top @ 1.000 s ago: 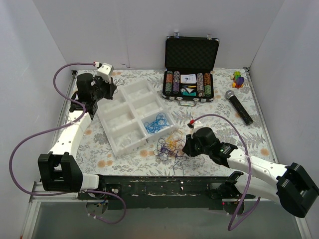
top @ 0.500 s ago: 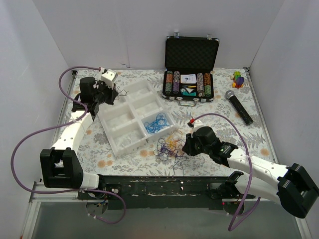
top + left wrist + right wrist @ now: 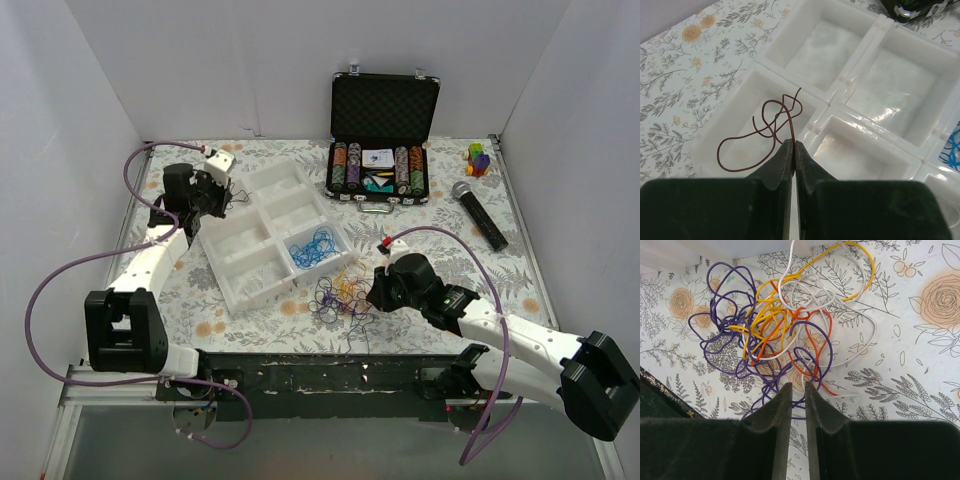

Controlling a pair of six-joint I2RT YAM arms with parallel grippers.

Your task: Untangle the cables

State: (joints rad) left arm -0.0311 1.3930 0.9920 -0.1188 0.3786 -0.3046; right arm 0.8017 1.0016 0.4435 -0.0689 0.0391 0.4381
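Left wrist: left hand (image 3: 793, 146) pinches brown cable (image 3: 791, 125), looped just ahead above white tray (image 3: 840, 82)

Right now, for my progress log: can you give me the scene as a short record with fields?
left claw: shut on brown cable, above the tray
right claw: slightly apart, at near edge of tangle, nothing seen between its fingers
tangle: purple, yellow, orange and white cables, knotted, beside tray
blue cables: in one tray compartment, apart from tangle
progress: tangle not yet undone
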